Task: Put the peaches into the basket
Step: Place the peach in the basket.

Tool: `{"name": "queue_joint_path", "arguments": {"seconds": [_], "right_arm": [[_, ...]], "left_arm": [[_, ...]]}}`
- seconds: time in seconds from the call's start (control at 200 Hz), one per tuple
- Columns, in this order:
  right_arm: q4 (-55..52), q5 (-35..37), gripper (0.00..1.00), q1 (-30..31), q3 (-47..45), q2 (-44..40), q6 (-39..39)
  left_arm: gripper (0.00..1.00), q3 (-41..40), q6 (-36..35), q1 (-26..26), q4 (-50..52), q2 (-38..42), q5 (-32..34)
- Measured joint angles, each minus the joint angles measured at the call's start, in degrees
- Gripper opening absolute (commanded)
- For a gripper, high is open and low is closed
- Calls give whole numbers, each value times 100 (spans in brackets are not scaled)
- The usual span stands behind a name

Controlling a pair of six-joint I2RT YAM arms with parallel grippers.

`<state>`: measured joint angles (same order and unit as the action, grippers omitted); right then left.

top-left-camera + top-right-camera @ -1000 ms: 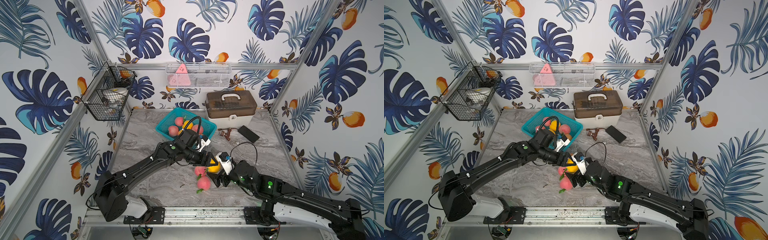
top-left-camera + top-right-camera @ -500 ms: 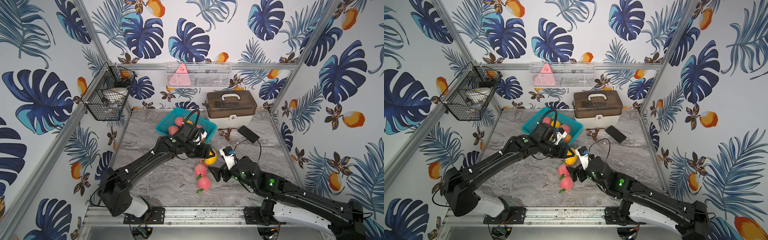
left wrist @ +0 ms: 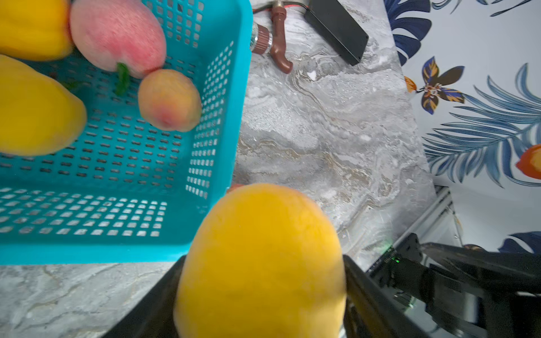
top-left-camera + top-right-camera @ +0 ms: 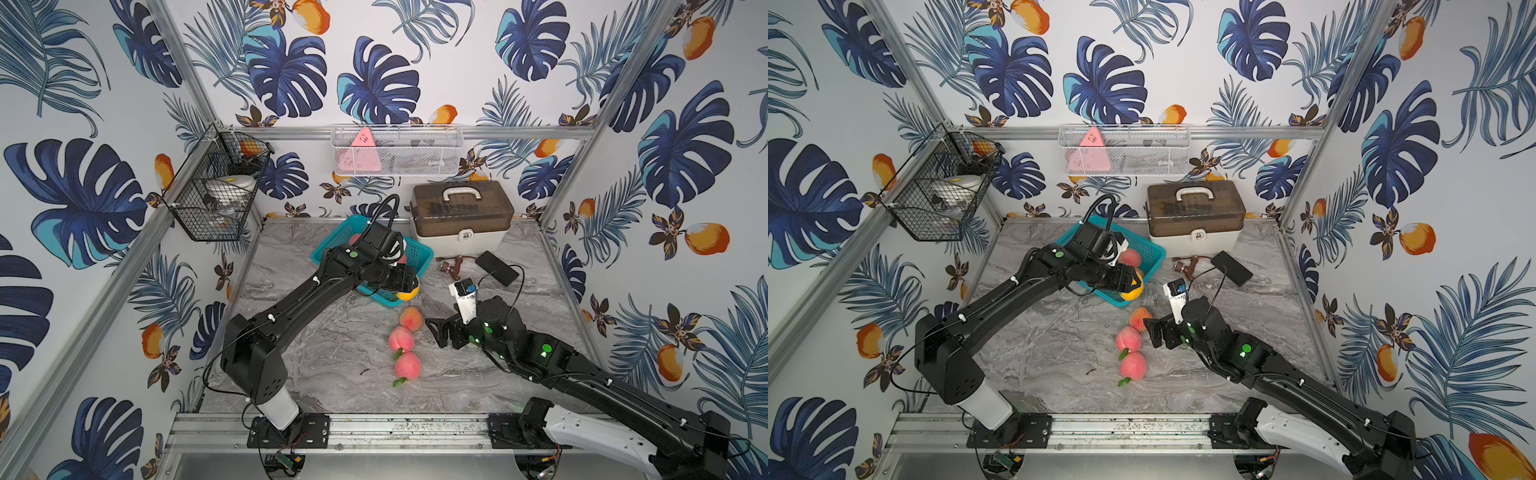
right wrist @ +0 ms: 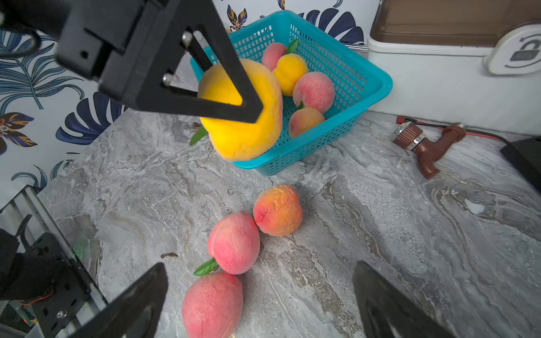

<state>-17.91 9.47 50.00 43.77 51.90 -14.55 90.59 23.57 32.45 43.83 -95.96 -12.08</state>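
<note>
The teal perforated plastic basket (image 5: 322, 146) looks smooth and slightly glossy. The round yellow toy peach (image 5: 248, 137) has a matt, velvety skin; the grey marbled tabletop (image 5: 380, 219) is smooth.

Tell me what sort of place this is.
Probably a robot test cell, not a home: left arm and right arm bolted to a rail, wallpapered panels in an aluminium frame, toy peaches near a basket.

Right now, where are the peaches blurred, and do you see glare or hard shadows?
Left wrist view: the yellow peach is very close and soft, and the fruit in the basket looks smeared. Right wrist view: the pink peaches on the table are sharp, shadows soft. Both top views: even light, no strong glare.
</note>
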Motion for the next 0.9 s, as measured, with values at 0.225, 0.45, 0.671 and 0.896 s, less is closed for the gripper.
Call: {"name": "queue_joint_path", "arguments": {"seconds": [0.225,0.45,0.671,0.896], "right_arm": [[-11,-321,100,-210,136,205,11],[-15,-503,100,-328,186,302,68],[-15,-745,100,-509,275,424,155],[-20,-898,100,-739,245,407,192]], "left_arm": [[72,483,-229,-61,81,-474,695],[74,728,-291,-92,103,-863,1106],[74,531,-289,-304,59,-1027,1287],[73,361,-293,-302,-59,-1226,1453]]}}
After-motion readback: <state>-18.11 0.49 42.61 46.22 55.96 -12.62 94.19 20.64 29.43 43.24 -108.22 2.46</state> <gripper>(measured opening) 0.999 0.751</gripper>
